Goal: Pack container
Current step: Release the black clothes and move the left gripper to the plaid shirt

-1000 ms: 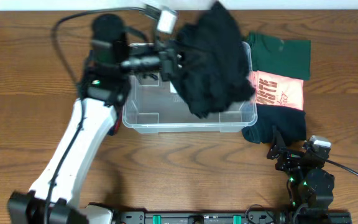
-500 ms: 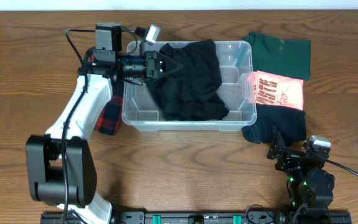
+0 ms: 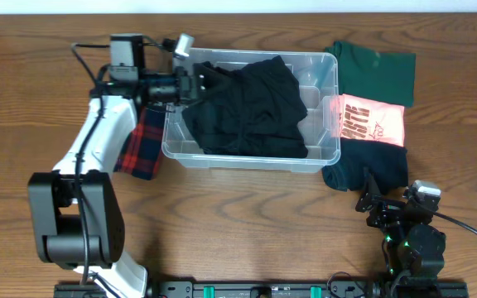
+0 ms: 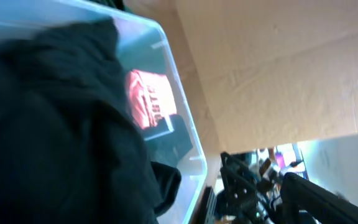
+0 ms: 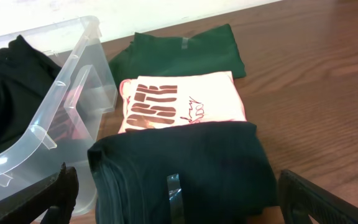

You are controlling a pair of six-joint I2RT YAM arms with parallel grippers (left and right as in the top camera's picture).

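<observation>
The clear container (image 3: 331,153) stands mid-table with a crumpled black garment (image 3: 251,112) lying inside it. My left gripper (image 3: 194,84) reaches over the container's left rim at the garment's left edge, and its fingers look spread apart. In the left wrist view the black garment (image 4: 55,130) fills the left side, and the container's wall (image 4: 182,118) curves past it; one of my own fingers shows at the lower right. My right gripper (image 5: 191,199) is open low over a folded dark teal shirt (image 5: 185,165), apart from the container (image 5: 73,93).
Right of the container lie a green shirt (image 3: 377,71), a pink printed shirt (image 3: 371,122) and the dark teal shirt (image 3: 371,165). A red plaid cloth (image 3: 141,145) lies at its left, partly under my left arm. My right arm (image 3: 404,232) sits at the front right.
My left arm brought the black garment down from above into the container and drew back to the left rim, where its fingers spread. The garment now lies crumpled. The right arm has not moved.
</observation>
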